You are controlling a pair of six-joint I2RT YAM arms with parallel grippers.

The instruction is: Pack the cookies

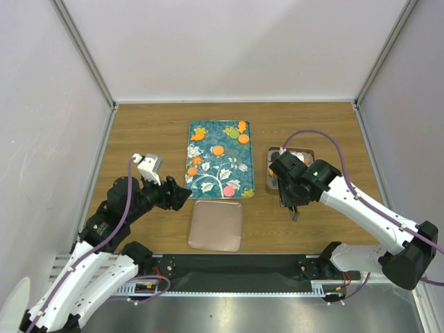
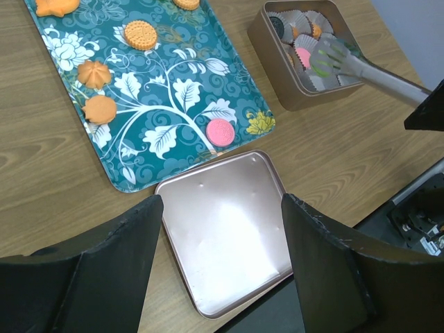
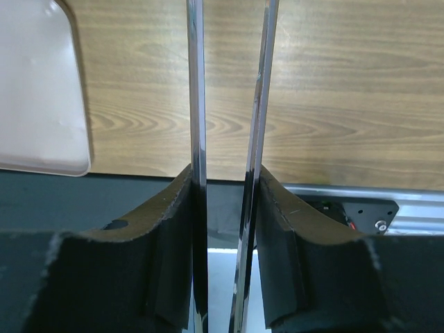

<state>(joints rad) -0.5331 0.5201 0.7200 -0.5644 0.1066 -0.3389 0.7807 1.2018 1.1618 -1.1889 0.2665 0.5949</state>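
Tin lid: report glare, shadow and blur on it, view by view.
Top view: the lid is evenly lit, no hot spot. Left wrist view: a white glare patch fills its middle, and the open left pincer hardly covers any of it. Right wrist view: only a washed-out pale corner shows; the tongs in the right pincer carry bright streaks.

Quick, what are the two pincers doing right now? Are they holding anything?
Left pincer: open, holding nothing.
Right pincer: closed on the metal tongs.
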